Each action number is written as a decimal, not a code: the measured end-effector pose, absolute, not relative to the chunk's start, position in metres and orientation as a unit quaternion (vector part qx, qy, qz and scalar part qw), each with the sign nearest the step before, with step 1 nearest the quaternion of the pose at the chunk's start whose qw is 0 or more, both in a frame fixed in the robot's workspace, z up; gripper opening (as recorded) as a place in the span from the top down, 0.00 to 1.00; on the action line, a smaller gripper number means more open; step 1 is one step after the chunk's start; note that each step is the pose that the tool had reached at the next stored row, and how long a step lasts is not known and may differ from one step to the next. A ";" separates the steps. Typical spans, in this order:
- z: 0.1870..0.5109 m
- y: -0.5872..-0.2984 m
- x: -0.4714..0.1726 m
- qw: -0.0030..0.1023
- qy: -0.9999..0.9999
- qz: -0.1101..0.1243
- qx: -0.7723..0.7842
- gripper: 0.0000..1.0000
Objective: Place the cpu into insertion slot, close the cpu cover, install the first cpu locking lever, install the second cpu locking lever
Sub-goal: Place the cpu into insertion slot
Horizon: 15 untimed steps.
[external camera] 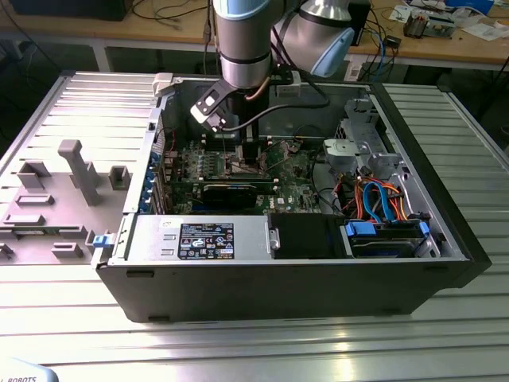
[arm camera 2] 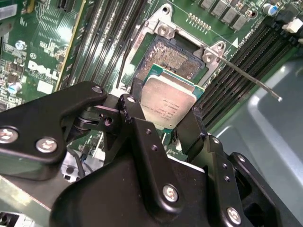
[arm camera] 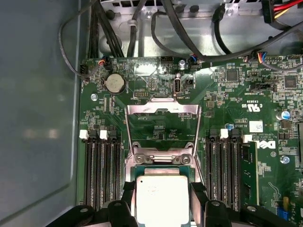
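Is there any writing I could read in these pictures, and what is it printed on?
Some text here is safe to quote.
Black sticker on the silver box: white print, too small.
Chip held in the gripper: faint lines, too small.
Green board: white "DELL" logo seen at an angle, tiny codes too small.

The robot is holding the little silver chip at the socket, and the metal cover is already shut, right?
Not quite. The cover is open. The first wrist view shows it swung back, away from the socket, whose dark centre lies bare in the second wrist view. The rest is right: the gripper holds the chip at the socket.
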<state>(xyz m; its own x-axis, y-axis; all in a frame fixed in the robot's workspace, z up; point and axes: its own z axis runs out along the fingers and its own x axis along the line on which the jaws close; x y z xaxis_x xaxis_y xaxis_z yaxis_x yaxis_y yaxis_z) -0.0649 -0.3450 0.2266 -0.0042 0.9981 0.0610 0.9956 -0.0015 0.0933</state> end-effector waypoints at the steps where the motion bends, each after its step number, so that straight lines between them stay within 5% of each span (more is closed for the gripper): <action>1: 0.225 -0.345 -0.066 0.011 0.706 0.055 0.706 0.46; 15: 0.216 -0.349 -0.068 0.011 0.705 0.055 0.707 0.46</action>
